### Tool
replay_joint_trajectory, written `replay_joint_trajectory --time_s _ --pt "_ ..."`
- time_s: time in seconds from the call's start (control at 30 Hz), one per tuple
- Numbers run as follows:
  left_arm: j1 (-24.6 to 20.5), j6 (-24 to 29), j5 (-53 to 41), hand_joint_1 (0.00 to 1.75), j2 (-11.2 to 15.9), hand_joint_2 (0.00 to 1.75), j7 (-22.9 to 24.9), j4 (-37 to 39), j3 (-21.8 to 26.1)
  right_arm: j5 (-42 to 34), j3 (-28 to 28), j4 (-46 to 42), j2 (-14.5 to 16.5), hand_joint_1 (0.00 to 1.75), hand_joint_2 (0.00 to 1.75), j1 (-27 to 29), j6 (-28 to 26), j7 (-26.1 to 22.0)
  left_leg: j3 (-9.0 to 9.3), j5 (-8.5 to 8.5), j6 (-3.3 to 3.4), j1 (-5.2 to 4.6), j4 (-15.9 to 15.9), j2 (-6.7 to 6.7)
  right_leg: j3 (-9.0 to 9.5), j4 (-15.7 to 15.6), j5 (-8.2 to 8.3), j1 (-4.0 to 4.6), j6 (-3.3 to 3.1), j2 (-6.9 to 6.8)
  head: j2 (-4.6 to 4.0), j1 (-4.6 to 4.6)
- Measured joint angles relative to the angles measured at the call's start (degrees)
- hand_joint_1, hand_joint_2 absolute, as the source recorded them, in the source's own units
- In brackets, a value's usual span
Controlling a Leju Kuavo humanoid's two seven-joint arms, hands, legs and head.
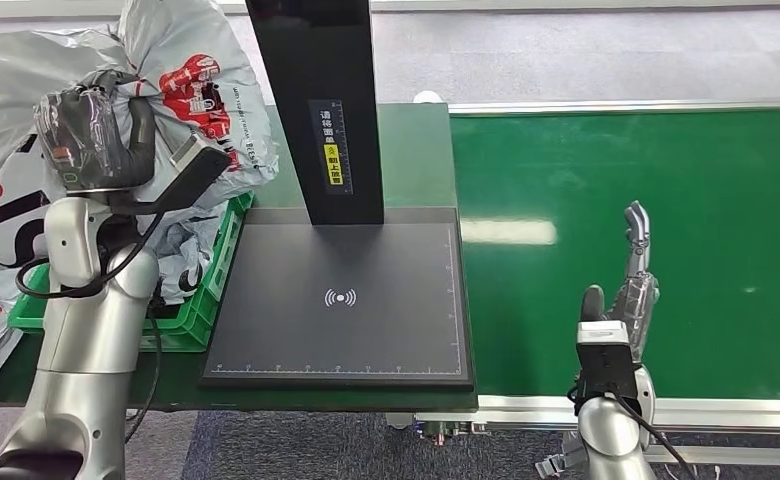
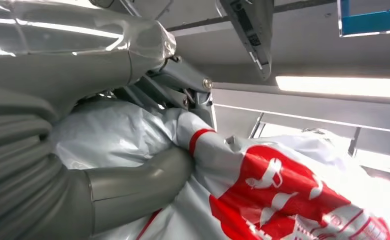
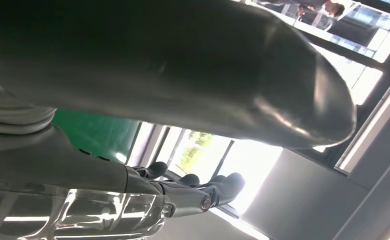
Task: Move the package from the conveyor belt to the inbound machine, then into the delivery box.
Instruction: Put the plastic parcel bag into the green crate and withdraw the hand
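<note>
The left robot hand (image 1: 101,130) grips a soft, crinkly grey plastic mailer bag with red print (image 1: 201,95) over the green plastic crate (image 1: 201,320) at far left. It looks light and slippery, best held by bunched film. The right robot hand (image 1: 631,290) hovers open over the green conveyor belt (image 1: 666,190).

Silver arms, black cables, grey ribbed left hand (image 1: 91,135), dark-fingered right hand (image 1: 626,300).

A green table (image 1: 421,140) stands on grey carpet (image 1: 606,50). More grey bags (image 1: 6,70) lie heaped past its left edge, one printed black and red (image 1: 1,215). Bright windows (image 3: 203,150) show beyond.
</note>
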Motion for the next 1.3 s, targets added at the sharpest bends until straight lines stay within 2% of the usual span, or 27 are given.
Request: replay_joint_trajectory --time_s 0.1,0.17,0.23,0.4,0.5,0.63,0.77,0.93,1.0,1.13,1.23,1.3 --pt "-2.2 -0.4 -1.3 1.75 0.2 1.75 6.1 3.6 0.9 0.0 0.1 0.0 0.0 0.0 0.0 -0.1 -0.1 0.5 -0.02 0.0 0.0 0.01 0.0 0.0 -0.01 0.0 0.0 0.0 0.0 0.0 0.0 0.01" --pt "-5.9 -0.8 -1.6 1.75 0.8 1.75 11.7 9.3 1.9 0.2 0.4 0.2 0.0 0.0 0.0 -0.3 -0.2 1.0 -0.03 0.01 -0.02 0.04 0.0 0.0 -0.03 0.0 0.01 0.03 -0.01 0.0 0.0 0.01" --pt "-10.8 -0.6 -2.0 1.75 1.9 1.75 15.2 17.6 3.0 0.6 0.7 0.5 0.1 0.0 0.0 -0.5 -0.2 1.5 -0.03 0.05 -0.07 0.08 0.0 0.01 -0.05 0.0 0.03 0.07 -0.03 0.01 0.0 0.01" --pt "-19.1 -2.7 -4.3 1.75 4.4 1.75 19.9 33.4 4.2 1.0 1.2 1.2 0.2 0.0 0.0 -1.1 -0.3 1.9 -0.02 0.09 -0.13 0.1 0.0 0.02 -0.05 0.1 0.04 0.09 -0.06 0.02 0.0 0.02" --pt "-21.4 -6.6 -5.4 1.75 5.2 1.75 23.0 39.9 4.2 0.9 1.4 1.9 0.2 0.0 0.0 -1.5 -0.8 1.8 -0.03 0.09 -0.13 0.09 0.0 0.01 -0.07 0.1 0.03 0.09 -0.06 0.03 0.0 -0.01" --pt "-22.5 -10.9 -5.9 1.75 5.4 1.75 24.2 45.2 4.2 0.6 1.4 2.9 0.2 0.0 0.0 -1.7 -1.5 1.5 -0.05 0.08 -0.13 0.09 0.0 -0.01 -0.07 0.1 0.02 0.08 -0.04 0.0 0.0 0.01" --pt "-22.0 -15.2 -5.2 1.75 4.8 1.75 22.7 47.9 4.2 -0.2 1.4 3.4 0.2 0.0 0.0 -1.7 -2.3 1.2 -0.05 0.07 -0.12 0.07 0.0 0.0 -0.08 0.1 0.02 0.07 -0.04 0.01 0.0 0.01" --pt "-20.1 -16.6 -2.8 1.75 3.2 1.75 19.5 49.0 5.4 -0.9 1.4 4.1 0.2 0.0 0.0 -1.7 -2.7 1.0 -0.05 0.07 -0.12 0.05 0.0 -0.01 -0.07 0.1 0.02 0.04 -0.04 0.0 0.0 0.0" --pt "-19.3 -17.5 0.0 1.75 2.6 1.75 16.0 49.1 6.3 -1.5 1.4 4.3 0.2 0.0 0.0 -1.7 -2.7 1.0 -0.04 0.07 -0.11 0.03 0.0 -0.01 -0.07 0.1 0.02 0.02 -0.03 0.0 0.0 0.0" --pt "-16.0 -18.3 8.4 1.75 0.1 1.75 4.1 48.9 10.3 -2.7 1.2 4.8 0.2 0.0 0.0 -1.7 -2.6 1.0 -0.01 0.06 -0.1 -0.02 0.0 -0.2 0.01 0.1 -0.02 -0.03 0.01 -0.18 0.0 0.0" --pt "-13.4 -17.2 10.5 1.75 -1.7 1.75 0.6 48.0 11.7 -2.8 1.2 4.8 0.2 0.0 0.0 -1.7 -2.6 1.0 0.07 0.05 -0.07 -0.07 0.0 -0.32 0.14 0.0 -0.06 -0.07 0.06 -0.3 0.0 0.0" --pt "-11.6 -16.6 11.3 1.63 -2.7 1.75 0.0 46.8 12.0 -2.7 1.2 4.8 0.2 0.0 0.0 -1.6 -2.7 1.1 0.2 0.02 -0.03 -0.13 0.0 -0.42 0.3 0.0 -0.13 -0.13 0.16 -0.39 0.0 0.0"
